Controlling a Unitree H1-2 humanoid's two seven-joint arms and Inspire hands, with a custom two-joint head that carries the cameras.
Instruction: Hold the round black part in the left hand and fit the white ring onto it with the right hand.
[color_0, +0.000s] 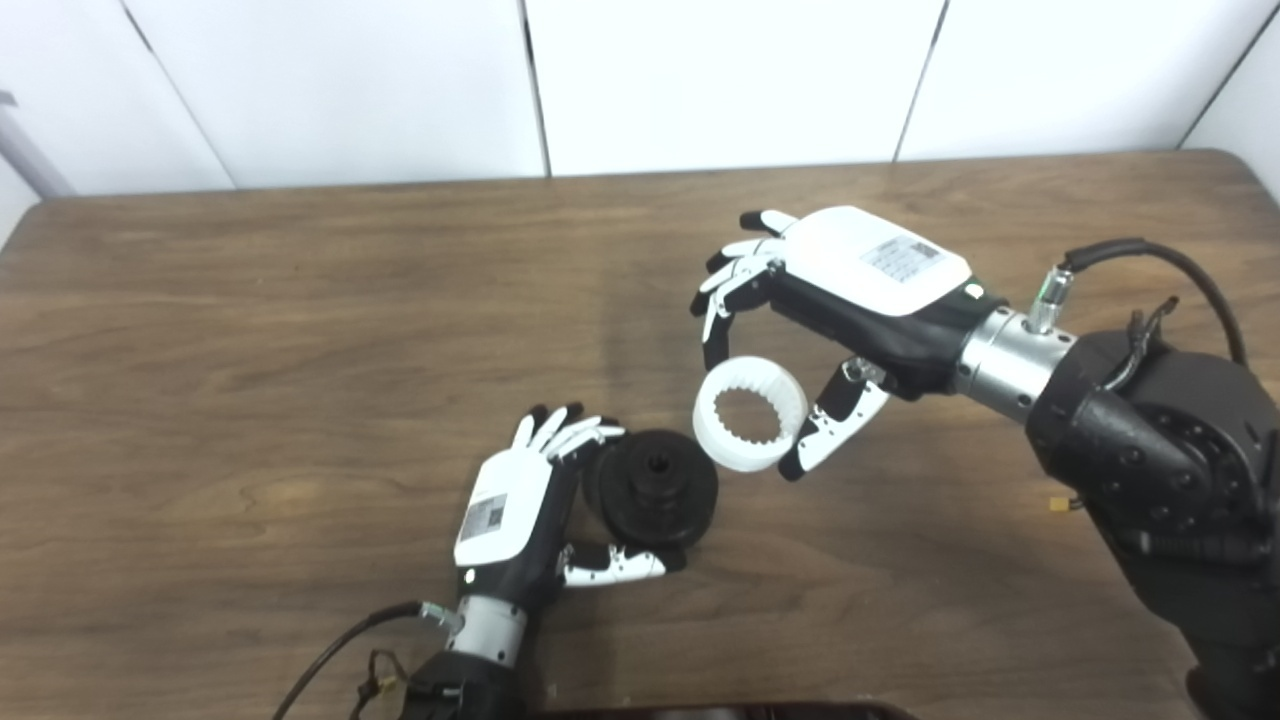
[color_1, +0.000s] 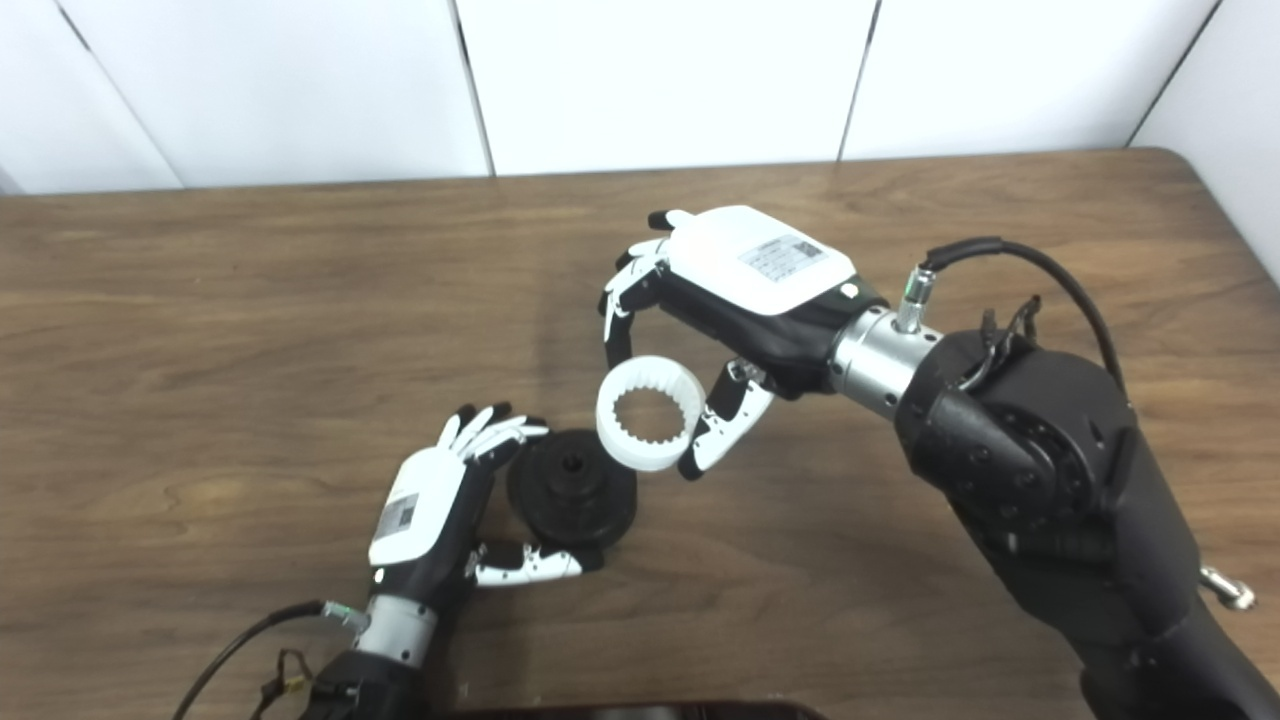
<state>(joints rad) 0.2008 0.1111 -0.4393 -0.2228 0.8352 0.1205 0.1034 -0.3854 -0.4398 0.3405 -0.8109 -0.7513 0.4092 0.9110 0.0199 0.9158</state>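
The round black part (color_0: 652, 487) has a stepped hub with a centre hole and sits low over the wooden table (color_0: 300, 330). My left hand (color_0: 520, 510) is shut on it, fingers behind its left rim and thumb under its front edge. The white ring (color_0: 750, 414), toothed on the inside, is held above the table just right of and above the black part. My right hand (color_0: 800, 330) is shut on the ring, fingers on its far rim and thumb on its right rim. The two parts are close but apart. Both show in the right eye view: part (color_1: 572, 487), ring (color_1: 648, 412).
White wall panels (color_0: 700, 80) stand behind the table's far edge. A dark object (color_0: 720, 712) lies at the bottom edge of the picture. My right forearm (color_0: 1150, 440) crosses the table's right side.
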